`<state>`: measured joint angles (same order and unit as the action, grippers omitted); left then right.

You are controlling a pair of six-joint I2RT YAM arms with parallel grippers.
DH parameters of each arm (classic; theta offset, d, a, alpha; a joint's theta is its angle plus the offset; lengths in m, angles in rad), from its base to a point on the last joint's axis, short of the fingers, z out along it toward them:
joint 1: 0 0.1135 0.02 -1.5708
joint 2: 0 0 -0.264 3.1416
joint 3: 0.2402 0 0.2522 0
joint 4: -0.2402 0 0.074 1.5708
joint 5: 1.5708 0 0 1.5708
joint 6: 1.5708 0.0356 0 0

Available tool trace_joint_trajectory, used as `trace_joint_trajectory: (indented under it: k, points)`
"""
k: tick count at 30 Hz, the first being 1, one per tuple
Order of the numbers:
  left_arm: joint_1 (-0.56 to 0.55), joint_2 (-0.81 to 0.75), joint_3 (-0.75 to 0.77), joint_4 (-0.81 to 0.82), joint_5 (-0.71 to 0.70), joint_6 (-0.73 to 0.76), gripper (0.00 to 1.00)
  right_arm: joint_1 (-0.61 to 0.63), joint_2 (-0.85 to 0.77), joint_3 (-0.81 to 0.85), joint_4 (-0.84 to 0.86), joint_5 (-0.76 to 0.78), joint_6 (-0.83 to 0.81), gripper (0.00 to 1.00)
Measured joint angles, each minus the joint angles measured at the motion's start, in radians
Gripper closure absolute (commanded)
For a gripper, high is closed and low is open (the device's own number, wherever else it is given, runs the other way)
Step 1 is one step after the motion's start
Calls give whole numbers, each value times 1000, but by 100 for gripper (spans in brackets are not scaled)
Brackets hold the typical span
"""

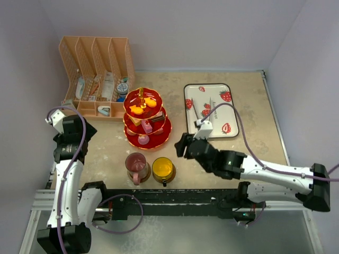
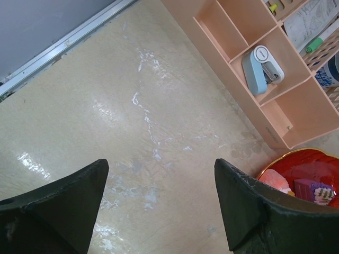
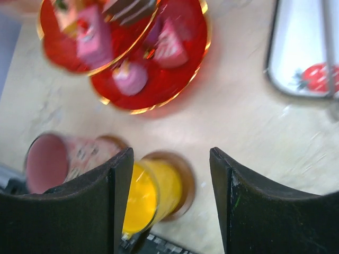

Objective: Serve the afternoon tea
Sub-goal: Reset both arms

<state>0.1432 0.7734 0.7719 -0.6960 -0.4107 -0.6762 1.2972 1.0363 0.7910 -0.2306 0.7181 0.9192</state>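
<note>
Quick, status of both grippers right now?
Left gripper: open, holding nothing.
Right gripper: open, holding nothing.

From my overhead view, the tiered stand (image 1: 161,135) sits mid-table with toy cakes (image 1: 147,126) on its tiers. The two mugs stand side by side just in front of it, the left mug (image 1: 136,166) beside the right mug (image 1: 163,169). Behind and to the left of the stand I have the organiser rack (image 1: 95,53), with a stapler (image 2: 262,67) lying in one of its low front compartments, while off to the stand's right lies the tray (image 1: 214,90) with the tongs (image 1: 197,109) resting on it.
</note>
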Motion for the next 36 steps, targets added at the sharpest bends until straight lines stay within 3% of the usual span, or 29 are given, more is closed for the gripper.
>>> trace_joint_trajectory:
  k: [10,15,17,18,19,22,27,31,36]
  points:
    - [0,5,0,24,15,16,18,-755,25,18,71,-509,-285,22]
    - [0,89,72,6,10,49,17,-1022,25,22,72,-739,-314,18]
    - [0,136,155,-13,-10,77,16,-1091,18,33,61,-781,-323,11]
    - [0,157,206,-22,-24,96,16,-1123,17,60,26,-789,-330,2]
    - [0,175,258,-30,-40,116,16,-1138,17,100,-11,-789,-338,1]
    - [-3,225,426,-76,-105,155,16,-1141,15,290,-132,-788,-385,1]
    - [-9,283,677,-138,-171,185,16,-1140,-60,568,-148,-758,-499,1]
    - [-9,307,824,-178,-194,191,16,-1140,-131,666,-146,-739,-579,0]
    - [-9,300,900,-216,-205,191,16,-1140,-174,688,-138,-704,-658,1]
